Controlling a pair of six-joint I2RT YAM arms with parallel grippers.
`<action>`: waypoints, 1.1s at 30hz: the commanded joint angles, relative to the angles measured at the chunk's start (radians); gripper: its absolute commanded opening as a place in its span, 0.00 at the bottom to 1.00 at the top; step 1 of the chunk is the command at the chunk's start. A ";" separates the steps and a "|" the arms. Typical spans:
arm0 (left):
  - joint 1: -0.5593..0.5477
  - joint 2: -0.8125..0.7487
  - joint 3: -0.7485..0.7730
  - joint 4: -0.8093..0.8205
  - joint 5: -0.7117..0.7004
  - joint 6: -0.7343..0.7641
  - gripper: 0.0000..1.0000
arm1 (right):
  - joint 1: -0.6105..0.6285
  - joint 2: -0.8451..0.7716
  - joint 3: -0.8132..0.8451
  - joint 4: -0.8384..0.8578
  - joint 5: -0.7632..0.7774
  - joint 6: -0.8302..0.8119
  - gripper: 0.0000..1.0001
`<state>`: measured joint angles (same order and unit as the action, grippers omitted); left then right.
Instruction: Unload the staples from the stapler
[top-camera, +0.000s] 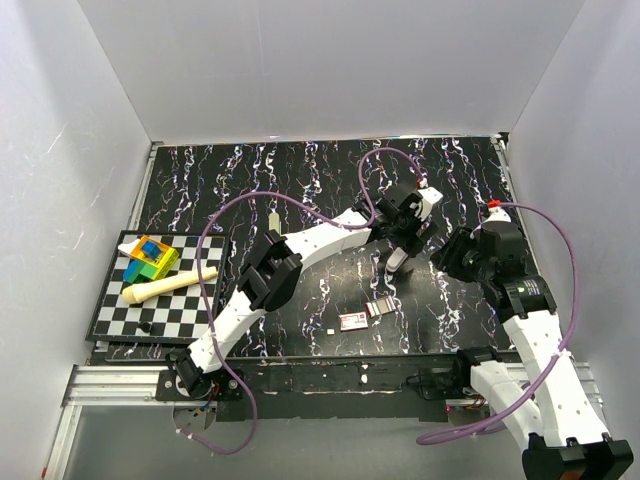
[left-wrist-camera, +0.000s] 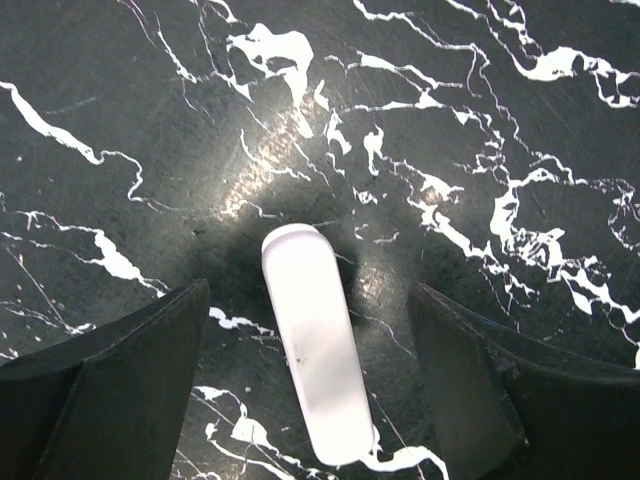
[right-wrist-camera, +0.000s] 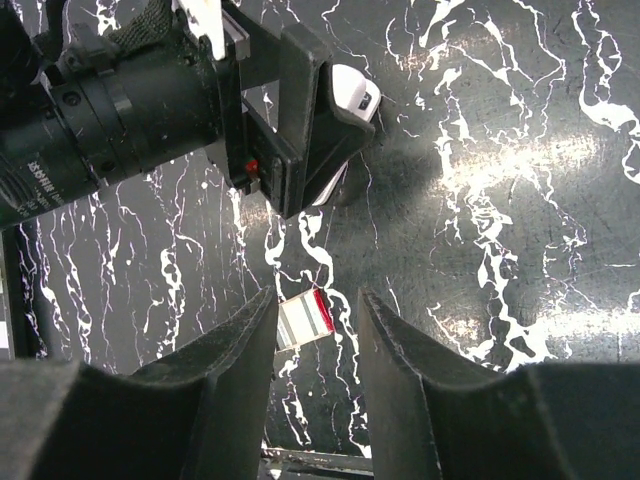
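The white stapler (top-camera: 398, 262) lies on the black marble table (top-camera: 300, 180), right of centre. In the left wrist view it is a long white body (left-wrist-camera: 315, 370) between my fingers. My left gripper (left-wrist-camera: 310, 290) is open and straddles the stapler, with a dark finger (left-wrist-camera: 130, 370) on each side and not touching it. It also shows from above (top-camera: 402, 240). My right gripper (right-wrist-camera: 317, 295) is open and empty, just right of the stapler (right-wrist-camera: 352, 92). A small silvery-grey strip (top-camera: 381, 308), seemingly staples, lies near the front.
A small red-and-white box (top-camera: 352, 320) lies beside the strip, which shows between my right fingers (right-wrist-camera: 305, 320). A checkerboard (top-camera: 115, 315) at the left holds colourful blocks (top-camera: 150, 258) and a cream stick (top-camera: 170, 283). Purple cables (top-camera: 300, 205) loop over the table. White walls enclose it.
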<state>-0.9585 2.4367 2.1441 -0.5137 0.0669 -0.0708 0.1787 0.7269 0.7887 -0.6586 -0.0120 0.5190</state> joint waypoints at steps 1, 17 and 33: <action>-0.006 0.012 0.062 -0.012 -0.041 0.009 0.79 | -0.002 -0.021 0.017 -0.004 -0.029 -0.014 0.45; -0.013 0.038 0.082 -0.025 -0.052 0.009 0.60 | -0.002 -0.035 0.006 0.001 -0.048 -0.010 0.38; -0.013 0.024 0.059 -0.020 -0.053 0.008 0.03 | -0.002 -0.040 0.006 -0.009 -0.066 -0.010 0.29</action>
<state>-0.9653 2.4844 2.1891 -0.5388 0.0246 -0.0711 0.1787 0.7036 0.7883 -0.6754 -0.0635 0.5194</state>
